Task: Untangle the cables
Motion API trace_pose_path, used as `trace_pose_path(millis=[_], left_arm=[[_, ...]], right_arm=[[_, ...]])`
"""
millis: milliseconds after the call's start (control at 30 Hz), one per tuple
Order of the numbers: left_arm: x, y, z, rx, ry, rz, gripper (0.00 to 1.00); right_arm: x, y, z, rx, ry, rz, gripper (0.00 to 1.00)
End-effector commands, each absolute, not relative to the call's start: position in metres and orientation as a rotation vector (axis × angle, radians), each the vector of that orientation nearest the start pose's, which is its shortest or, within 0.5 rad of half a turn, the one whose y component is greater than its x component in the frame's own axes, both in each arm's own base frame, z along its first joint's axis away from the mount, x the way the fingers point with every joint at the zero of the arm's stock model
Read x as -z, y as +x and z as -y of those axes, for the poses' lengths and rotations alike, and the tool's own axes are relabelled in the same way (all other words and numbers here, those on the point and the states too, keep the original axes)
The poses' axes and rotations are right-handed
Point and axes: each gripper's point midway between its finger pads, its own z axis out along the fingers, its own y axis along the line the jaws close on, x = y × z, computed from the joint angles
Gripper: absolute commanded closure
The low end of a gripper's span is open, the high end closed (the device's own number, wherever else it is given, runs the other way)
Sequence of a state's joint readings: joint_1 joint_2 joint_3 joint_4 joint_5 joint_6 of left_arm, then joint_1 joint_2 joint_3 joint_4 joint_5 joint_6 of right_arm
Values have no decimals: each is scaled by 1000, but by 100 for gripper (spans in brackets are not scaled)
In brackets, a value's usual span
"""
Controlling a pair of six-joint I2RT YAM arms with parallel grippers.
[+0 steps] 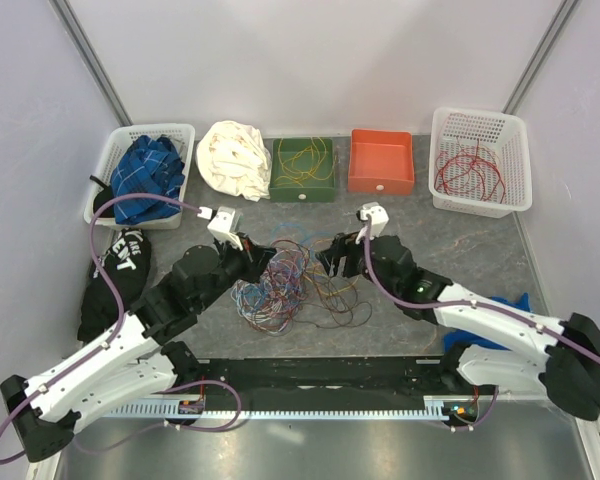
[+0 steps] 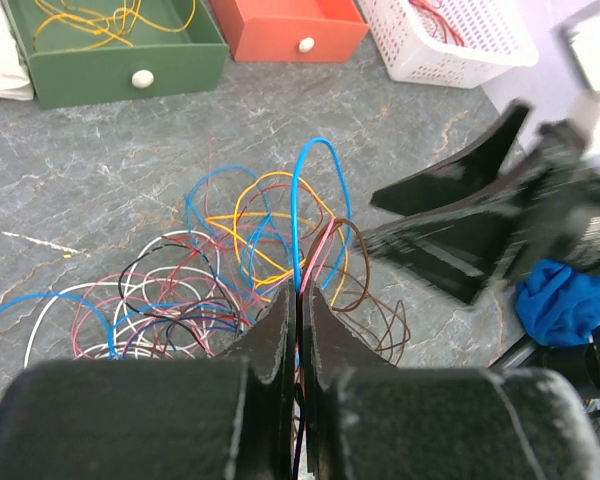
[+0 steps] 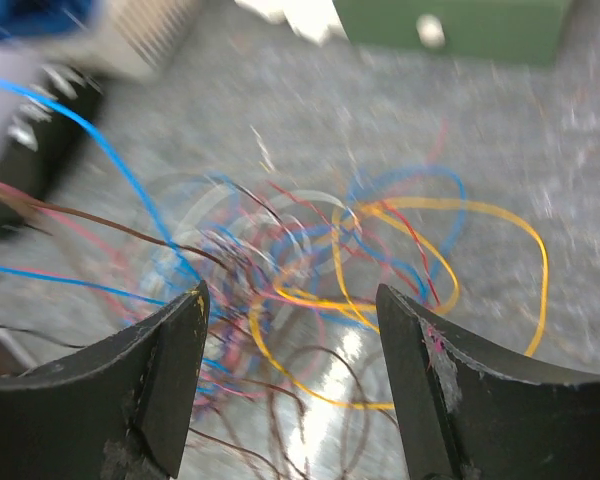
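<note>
Nearest you, your left gripper (image 2: 298, 300) has its black jaws pressed together, pinching red and pink strands of the cables (image 1: 285, 285); past its tips, at 12 o'clock in its wrist view, a blue loop and a brown loop arch up from the heap. Your right gripper (image 3: 290, 305) stands with its jaws spread wide above blue, yellow and red strands; its view is too blurred to tell whether they touch any.

From overhead, that knot of thin multicoloured wires lies mid-table on the grey marbled tabletop (image 1: 450, 225), with the left jaws at its 10 o'clock edge and the right at its 2 o'clock edge. A black cloth with white lettering (image 1: 115, 275) lies at 9 o'clock; a blue cloth (image 1: 502, 305) at 4 o'clock.

Along the far edge: a white mesh basket of blue checked fabric (image 1: 105, 160) at 10 o'clock; a crumpled cream cloth (image 1: 235, 158); a green drawer box (image 1: 302, 188) holding yellow wires at 12 o'clock; an orange drawer box (image 1: 381, 180); a white mesh basket with red wires (image 1: 480, 128) at 2 o'clock.
</note>
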State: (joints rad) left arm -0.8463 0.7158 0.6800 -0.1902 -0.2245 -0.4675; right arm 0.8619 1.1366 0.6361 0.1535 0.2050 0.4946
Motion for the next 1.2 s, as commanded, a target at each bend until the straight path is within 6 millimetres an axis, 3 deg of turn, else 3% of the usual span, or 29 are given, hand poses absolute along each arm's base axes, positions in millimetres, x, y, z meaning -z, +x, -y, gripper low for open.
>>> trace_pose_path(millis=[0, 133, 267, 400, 500, 833, 933, 1033, 1067, 1100, 1133, 1167], left_arm=[[-247, 214, 212, 725, 240, -1814, 98], [-242, 211, 215, 741, 262, -1819, 98], [-241, 209, 221, 774, 282, -1815, 98], [-245, 206, 226, 811, 297, -1804, 98], [-247, 204, 228, 825, 305, -1799, 98], [-246, 200, 233, 862, 319, -1804, 98], [-246, 200, 234, 871, 321, -1803, 98], [-244, 200, 234, 865, 320, -1810, 98], [-243, 201, 234, 860, 317, -1813, 98], [-241, 202, 232, 848, 305, -1819, 98], [-239, 204, 230, 837, 291, -1827, 98], [-238, 206, 228, 821, 276, -1836, 98]], right_arm=[[-260, 249, -272, -924, -122, -1671, 24], [-305, 229, -271, -1060, -158, -1510, 24], [-314, 230, -288, -1055, -259, -1542, 24], [-283, 251, -301, -935, -303, -1658, 25], [-268, 254, -307, -913, -329, -1700, 25], [-245, 263, -318, -893, -362, -1738, 30], [-239, 267, -325, -887, -369, -1756, 41], [-237, 272, -328, -881, -355, -1771, 70], [-242, 272, -326, -880, -343, -1758, 85], [-245, 275, -321, -862, -315, -1754, 94], [-251, 276, -317, -855, -295, -1741, 100], [-266, 273, -311, -861, -271, -1704, 100]])
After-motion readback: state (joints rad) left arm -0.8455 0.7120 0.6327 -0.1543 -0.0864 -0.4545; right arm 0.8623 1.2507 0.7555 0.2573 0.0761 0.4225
